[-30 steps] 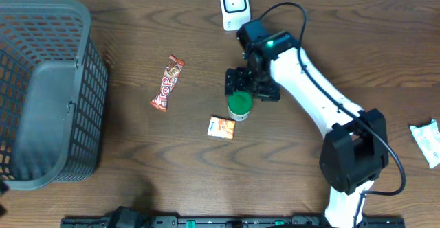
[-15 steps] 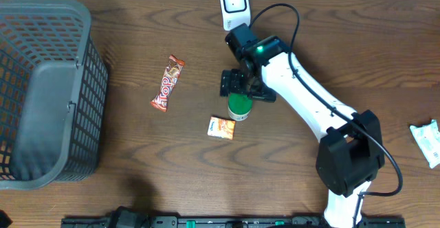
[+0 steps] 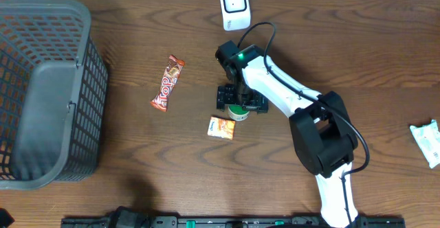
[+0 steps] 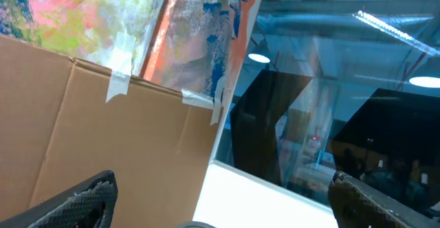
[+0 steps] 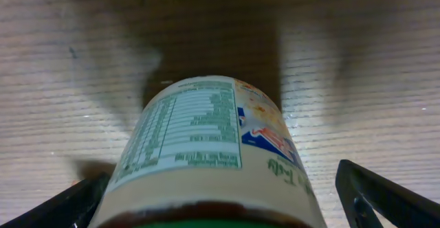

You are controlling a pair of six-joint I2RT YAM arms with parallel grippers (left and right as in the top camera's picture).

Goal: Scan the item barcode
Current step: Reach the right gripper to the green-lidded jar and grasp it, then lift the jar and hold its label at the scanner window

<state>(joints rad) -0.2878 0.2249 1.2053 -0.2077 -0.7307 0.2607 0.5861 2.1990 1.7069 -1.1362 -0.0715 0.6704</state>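
Both fingers (image 5: 385, 197) of right gripper (image 3: 238, 101) spread around jar (image 5: 199, 139), orange packet (image 3: 221, 128) near, seemingly apart

basket (image 3: 91, 108) far left, candy bar (image 3: 168, 84) between it and the jar (image 5: 206, 145)

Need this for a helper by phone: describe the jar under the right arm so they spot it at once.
Start at the white scanner at the table's far edge and come straight nearer. The jar stands there between the right claw's open jaws. It is the only round, green-lidded thing; the packet and bar nearby lie flat.
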